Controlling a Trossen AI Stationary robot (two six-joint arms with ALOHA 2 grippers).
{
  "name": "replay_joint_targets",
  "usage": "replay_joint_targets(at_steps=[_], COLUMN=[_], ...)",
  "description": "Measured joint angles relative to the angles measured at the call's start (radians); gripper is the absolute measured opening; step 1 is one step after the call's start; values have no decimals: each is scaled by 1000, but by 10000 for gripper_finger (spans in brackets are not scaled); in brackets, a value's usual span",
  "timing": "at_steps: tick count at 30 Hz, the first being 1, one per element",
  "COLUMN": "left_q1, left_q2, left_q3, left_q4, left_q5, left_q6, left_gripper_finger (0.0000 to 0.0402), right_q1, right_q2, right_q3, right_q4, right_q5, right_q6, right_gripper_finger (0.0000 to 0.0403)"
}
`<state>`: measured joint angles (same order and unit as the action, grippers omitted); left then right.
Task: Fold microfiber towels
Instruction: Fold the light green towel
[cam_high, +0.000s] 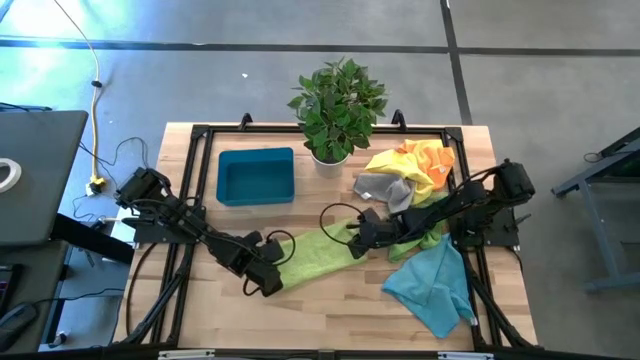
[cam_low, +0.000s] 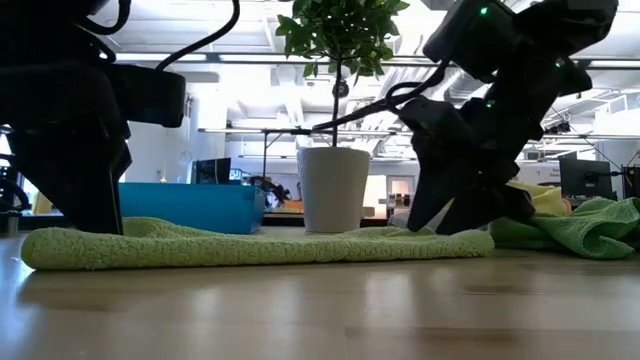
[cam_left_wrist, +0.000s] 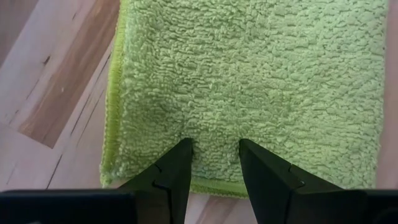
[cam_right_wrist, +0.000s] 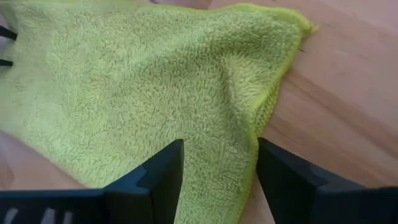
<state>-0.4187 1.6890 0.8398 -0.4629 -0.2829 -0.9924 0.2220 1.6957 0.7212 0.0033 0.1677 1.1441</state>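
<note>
- A rigid blue rectangular plastic tray (cam_high: 256, 176) sits toward the back left of the pale wooden table (cam_high: 330, 300); nothing is visible inside it.
- To its right stands a white pot (cam_high: 329, 157) holding a leafy green plant (cam_high: 338, 100).
- No brand, label or writing can be read anywhere.
- A lime green microfiber towel (cam_high: 318, 254) lies spread flat across the middle of the table, running from front left to back right.
- The left gripper (cam_high: 266, 279) is down at the towel's front left end. In the left wrist view its two dark fingers (cam_left_wrist: 174, 174) are pressed into the pile just inside the towel's edge, with a narrow strip of cloth between them; they stand partly apart, and whether they pinch the cloth cannot be told.
- The right gripper (cam_high: 360, 238) is at the towel's opposite, back right end. In the right wrist view its fingers (cam_right_wrist: 158, 177) are spread wide, with a raised fold of the green cloth lying between them, not clamped.
- Behind the right arm is a heap of cloths: a grey towel (cam_high: 384, 187), a yellow towel (cam_high: 425, 172) and an orange towel (cam_high: 411, 150), bunched together.
- A teal-blue towel (cam_high: 435, 285) lies loosely spread at the front right, near the table's edge.
</note>
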Motion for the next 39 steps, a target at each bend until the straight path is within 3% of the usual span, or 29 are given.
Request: replay_joint_targets(at_steps=[9,26,36,39], left_q1=[0,0,-16,-16], left_q2=[2,3,3,-6], left_q3=[0,37,198,253], left_q4=[26,51,48,28], left_q5=[3,-16,-12,-20], left_q6=[-18,-190,-218,-154], left_gripper_finger=[126,126,126,126], right_q1=[17,15,15,15], right_q2=[24,27,-55,-63], right_q3=[14,13,11,53], right_q4=[0,-36,-146,-311], right_q5=[42,76,53,53], right_q6=[-10,-47,-97,-71], right_gripper_finger=[177,7,2,1])
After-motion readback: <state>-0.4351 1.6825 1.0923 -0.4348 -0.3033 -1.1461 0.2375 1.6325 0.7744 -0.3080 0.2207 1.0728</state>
